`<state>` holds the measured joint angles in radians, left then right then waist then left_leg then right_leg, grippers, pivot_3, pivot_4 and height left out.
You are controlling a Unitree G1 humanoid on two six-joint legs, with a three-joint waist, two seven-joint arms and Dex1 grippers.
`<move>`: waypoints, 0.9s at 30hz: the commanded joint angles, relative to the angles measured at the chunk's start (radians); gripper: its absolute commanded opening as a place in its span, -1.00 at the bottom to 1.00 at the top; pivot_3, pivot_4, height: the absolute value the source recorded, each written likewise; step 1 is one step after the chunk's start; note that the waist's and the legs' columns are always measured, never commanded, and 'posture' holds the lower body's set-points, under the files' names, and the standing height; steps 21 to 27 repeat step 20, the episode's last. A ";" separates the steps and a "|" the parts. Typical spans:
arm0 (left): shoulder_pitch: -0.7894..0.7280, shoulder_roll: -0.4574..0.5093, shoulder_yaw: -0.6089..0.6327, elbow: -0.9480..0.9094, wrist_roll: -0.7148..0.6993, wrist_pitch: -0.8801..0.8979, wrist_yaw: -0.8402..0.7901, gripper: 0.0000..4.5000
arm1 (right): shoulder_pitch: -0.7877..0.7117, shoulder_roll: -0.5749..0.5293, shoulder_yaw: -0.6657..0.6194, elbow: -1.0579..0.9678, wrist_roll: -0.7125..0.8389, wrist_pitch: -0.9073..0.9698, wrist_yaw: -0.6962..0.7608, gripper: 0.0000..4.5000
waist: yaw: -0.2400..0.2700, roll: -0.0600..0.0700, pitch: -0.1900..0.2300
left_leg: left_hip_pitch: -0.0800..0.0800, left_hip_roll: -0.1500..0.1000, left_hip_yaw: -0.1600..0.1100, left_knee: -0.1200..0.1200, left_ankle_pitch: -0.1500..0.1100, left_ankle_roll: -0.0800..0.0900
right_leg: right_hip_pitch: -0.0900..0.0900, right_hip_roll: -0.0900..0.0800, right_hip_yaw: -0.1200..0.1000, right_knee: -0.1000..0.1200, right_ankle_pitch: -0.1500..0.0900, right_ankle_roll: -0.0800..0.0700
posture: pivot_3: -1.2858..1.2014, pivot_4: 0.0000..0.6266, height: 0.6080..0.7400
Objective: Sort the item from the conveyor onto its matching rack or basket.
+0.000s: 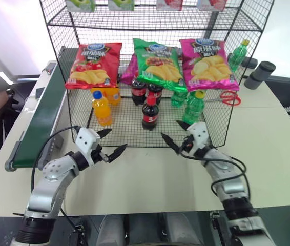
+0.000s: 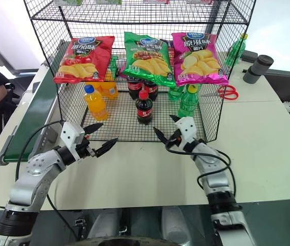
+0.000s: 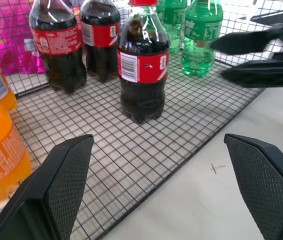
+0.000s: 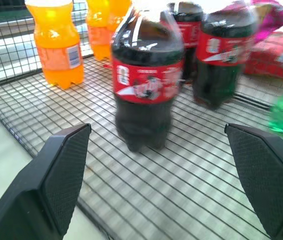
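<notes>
Inside basket (image 1: 78,118), cola bottle (image 1: 150,113) stands beyond right hand (image 1: 174,135).

The cola bottle (image 1: 150,114) stands in the wire basket (image 1: 214,130) at frame centre, an orange bottle (image 1: 101,108) to its left, green bottles (image 1: 193,107) right, the conveyor (image 1: 41,120) along the left edge.

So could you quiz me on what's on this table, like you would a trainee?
1. True or false: the front cola bottle stands upright in the wire basket.
2. Is the right pincer (a) shut on a bottle or (b) open and empty?
3. Fill in: the orange soda bottle stands to the cola's ____.

Key: 1 true; 2 b; 3 left. The left pincer is open too.
</notes>
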<state>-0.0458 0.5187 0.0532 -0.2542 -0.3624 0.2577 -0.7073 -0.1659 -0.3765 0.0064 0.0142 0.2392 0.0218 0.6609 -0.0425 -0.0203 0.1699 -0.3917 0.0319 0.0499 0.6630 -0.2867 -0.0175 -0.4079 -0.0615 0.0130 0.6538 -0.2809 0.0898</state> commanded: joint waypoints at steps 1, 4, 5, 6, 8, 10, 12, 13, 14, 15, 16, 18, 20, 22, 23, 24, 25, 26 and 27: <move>-0.009 0.042 0.064 0.000 -0.030 0.003 -0.031 1.00 | 0.041 -0.074 -0.088 -0.135 0.083 0.063 0.042 0.98 | 0.002 0.000 0.000 | 0.000 0.000 0.000 0.000 0.000 0.000 | 0.000 0.000 0.000 0.000 0.000 0.000 | 0.03 -0.52 1.00; -0.014 0.096 0.122 0.045 -0.054 0.019 -0.061 1.00 | 0.106 -0.184 -0.201 -0.195 0.164 0.132 0.098 0.98 | 0.008 0.000 0.000 | 0.000 0.000 0.000 0.000 0.000 0.000 | 0.001 0.000 0.000 -0.001 0.000 0.000 | 0.03 -0.52 1.00; -0.013 0.112 0.136 0.057 -0.061 0.025 -0.072 1.00 | 0.123 -0.214 -0.233 -0.206 0.187 0.151 0.110 0.98 | 0.010 0.000 0.000 | 0.000 -0.001 0.000 0.000 0.000 0.000 | 0.001 0.000 0.000 -0.001 0.000 0.000 | 0.03 -0.52 1.00; -0.010 0.125 0.146 0.068 -0.065 0.025 -0.086 1.00 | 0.140 -0.238 -0.258 -0.214 0.205 0.162 0.123 0.98 | 0.013 0.000 0.000 | 0.000 -0.001 0.000 0.000 0.000 0.000 | 0.002 0.000 0.000 -0.002 0.000 0.000 | 0.03 -0.52 1.00; -0.004 0.146 0.159 0.093 -0.067 0.021 -0.109 1.00 | 0.173 -0.275 -0.302 -0.216 0.228 0.177 0.150 0.98 | 0.018 0.000 0.000 | 0.000 -0.001 0.001 0.000 0.000 0.000 | 0.002 0.000 0.000 -0.004 0.000 0.000 | 0.03 -0.52 1.00; -0.003 0.156 0.172 0.121 -0.067 0.010 -0.124 1.00 | 0.198 -0.297 -0.336 -0.214 0.247 0.193 0.165 0.98 | 0.025 0.000 0.000 | 0.000 0.000 0.001 0.000 0.000 0.000 | 0.002 0.001 0.000 -0.004 0.000 0.000 | 0.03 -0.52 1.00; -0.006 0.157 0.176 0.135 -0.066 0.003 -0.130 1.00 | 0.216 -0.311 -0.352 -0.221 0.258 0.207 0.177 0.98 | 0.028 0.000 0.000 | 0.000 0.000 0.001 0.000 0.000 0.000 | 0.003 0.001 0.000 -0.004 0.000 0.000 | 0.03 -0.52 1.00; -0.007 0.156 0.176 0.137 -0.064 0.001 -0.132 1.00 | 0.221 -0.315 -0.355 -0.223 0.258 0.210 0.179 0.98 | 0.029 0.000 0.000 | 0.000 0.000 0.001 0.000 0.000 0.000 | 0.003 0.001 0.000 -0.004 0.000 0.000 | 0.03 -0.52 1.00; -0.007 0.154 0.176 0.139 -0.063 0.000 -0.133 1.00 | 0.224 -0.318 -0.358 -0.224 0.257 0.211 0.180 0.98 | 0.030 0.000 0.000 | 0.000 0.000 0.001 0.000 0.000 0.000 | 0.003 0.001 0.000 -0.004 0.000 0.000 | 0.03 -0.52 1.00; -0.007 0.153 0.176 0.140 -0.061 -0.002 -0.133 1.00 | 0.224 -0.319 -0.360 -0.224 0.255 0.212 0.179 0.98 | 0.030 0.000 0.000 | 0.000 0.000 0.001 0.000 0.000 0.000 | 0.003 0.001 0.000 -0.004 0.000 0.000 | 0.03 -0.52 1.00; -0.007 0.151 0.176 0.141 -0.060 -0.003 -0.133 1.00 | 0.224 -0.319 -0.360 -0.223 0.254 0.212 0.178 0.98 | 0.030 0.000 0.000 | 0.000 0.000 0.001 0.000 0.000 0.000 | 0.003 0.000 0.000 -0.004 0.000 0.000 | 0.03 -0.52 1.00; -0.005 0.149 0.174 0.141 -0.060 -0.005 -0.136 1.00 | 0.218 -0.318 -0.361 -0.220 0.253 0.213 0.176 0.98 | 0.029 0.000 0.000 | 0.000 0.000 0.001 0.000 0.000 0.000 | 0.003 0.001 0.000 -0.004 0.000 0.000 | 0.03 -0.52 1.00; 0.003 0.150 0.167 0.142 -0.053 -0.010 -0.141 1.00 | 0.214 -0.318 -0.358 -0.215 0.251 0.212 0.176 0.98 | 0.029 0.000 0.000 | 0.000 0.000 0.001 0.000 0.000 0.000 | 0.003 0.001 0.000 -0.004 0.000 0.000 | 0.03 -0.52 1.00; 0.003 0.150 0.167 0.142 -0.053 -0.010 -0.141 1.00 | 0.214 -0.318 -0.358 -0.215 0.251 0.212 0.176 0.98 | 0.029 0.000 0.000 | 0.000 0.000 0.001 0.000 0.000 0.000 | 0.003 0.001 0.000 -0.004 0.000 0.000 | 0.03 -0.52 1.00; 0.003 0.150 0.167 0.142 -0.053 -0.010 -0.141 1.00 | 0.214 -0.318 -0.358 -0.215 0.251 0.212 0.176 0.98 | 0.029 0.000 0.000 | 0.000 0.000 0.001 0.000 0.000 0.000 | 0.003 0.001 0.000 -0.004 0.000 0.000 | 0.03 -0.52 1.00; 0.003 0.150 0.167 0.142 -0.053 -0.010 -0.141 1.00 | 0.214 -0.318 -0.358 -0.215 0.251 0.212 0.176 0.98 | 0.029 0.000 0.000 | 0.000 0.000 0.001 0.000 0.000 0.000 | 0.003 0.001 0.000 -0.004 0.000 0.000 | 0.03 -0.52 1.00; 0.003 0.150 0.167 0.142 -0.053 -0.010 -0.141 1.00 | 0.214 -0.318 -0.358 -0.215 0.251 0.212 0.176 0.98 | 0.029 0.000 0.000 | 0.000 0.000 0.001 0.000 0.000 0.000 | 0.003 0.001 0.000 -0.004 0.000 0.000 | 0.03 -0.52 1.00; 0.003 0.150 0.167 0.142 -0.053 -0.010 -0.141 1.00 | 0.214 -0.318 -0.358 -0.215 0.251 0.212 0.176 0.98 | 0.029 0.000 0.000 | 0.000 0.000 0.001 0.000 0.000 0.000 | 0.003 0.001 0.000 -0.004 0.000 0.000 | 0.03 -0.52 1.00; 0.003 0.150 0.167 0.142 -0.053 -0.010 -0.141 1.00 | 0.214 -0.318 -0.358 -0.215 0.251 0.212 0.176 0.98 | 0.029 0.000 0.000 | 0.000 0.000 0.001 0.000 0.000 0.000 | 0.003 0.001 0.000 -0.004 0.000 0.000 | 0.03 -0.52 1.00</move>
